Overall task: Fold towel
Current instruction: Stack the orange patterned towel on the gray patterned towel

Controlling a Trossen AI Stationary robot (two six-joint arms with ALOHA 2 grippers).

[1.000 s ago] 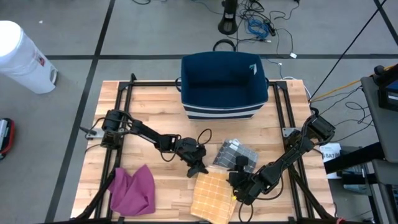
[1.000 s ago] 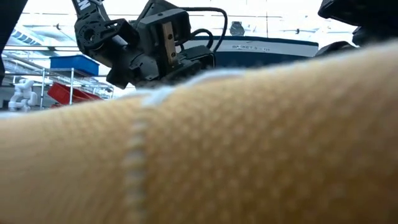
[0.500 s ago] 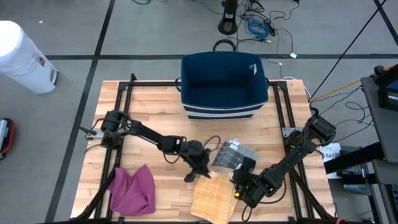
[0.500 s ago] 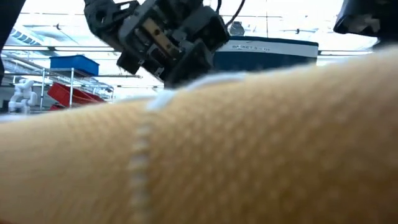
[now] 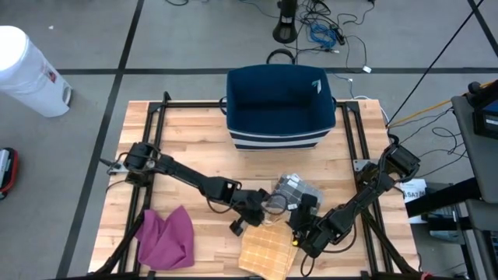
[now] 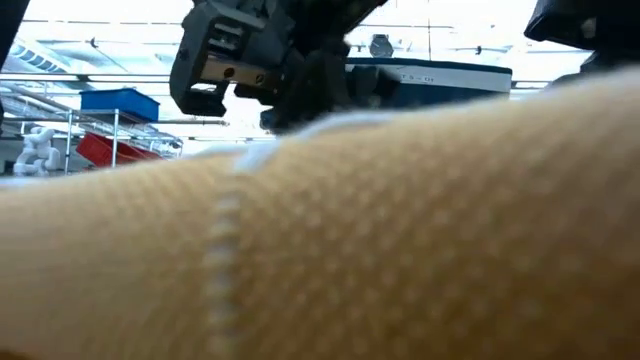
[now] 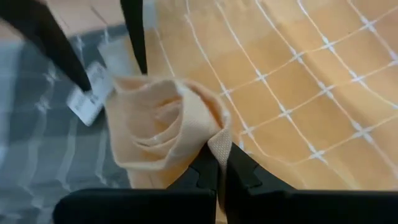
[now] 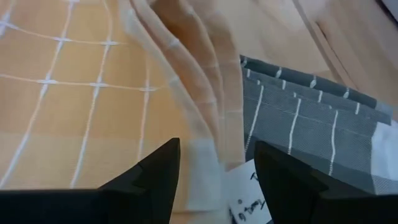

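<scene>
A wooden table (image 5: 194,132) seen from above, with two dark robot arms working at its near edge. An orange checked towel (image 5: 267,250) is lying at the near edge of the table, well in front of a dark blue basket (image 5: 280,105) that is standing at the far edge. The left gripper (image 5: 268,211) is reaching in over the towel's far edge, on the side facing the basket; in the left wrist view its fingers (image 7: 214,168) are pressing together on a bunched fold of the orange cloth, pinching it. The right gripper (image 5: 299,233) is sitting just beside the towel's right edge, its fingers (image 8: 155,168) standing apart over the towel's layered edge and holding nothing. A folded grey striped towel (image 5: 299,189) is lying between the orange towel and the basket, touching the orange towel's far corner. A magenta cloth (image 5: 166,237) is lying crumpled well to the left of the orange towel, at the same near edge
</scene>
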